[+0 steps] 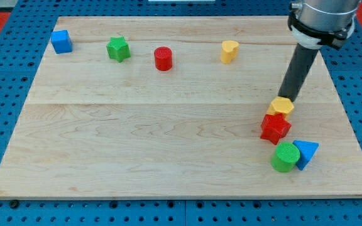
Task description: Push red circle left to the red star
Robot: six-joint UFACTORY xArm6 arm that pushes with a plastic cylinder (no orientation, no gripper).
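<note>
The red circle (163, 58) stands near the view's top, left of centre. The red star (274, 127) lies far off at the view's right, lower down, with a yellow hexagon block (282, 105) touching its upper edge. My tip (288, 98) is at the yellow hexagon's upper right edge, just above the red star and far to the right of the red circle.
A green star (117, 48) and a blue cube (61, 41) lie left of the red circle. A yellow heart (229, 51) lies to its right. A green cylinder (285, 156) and a blue triangle (305, 153) sit below the red star. The wooden board (168, 138) ends close to them.
</note>
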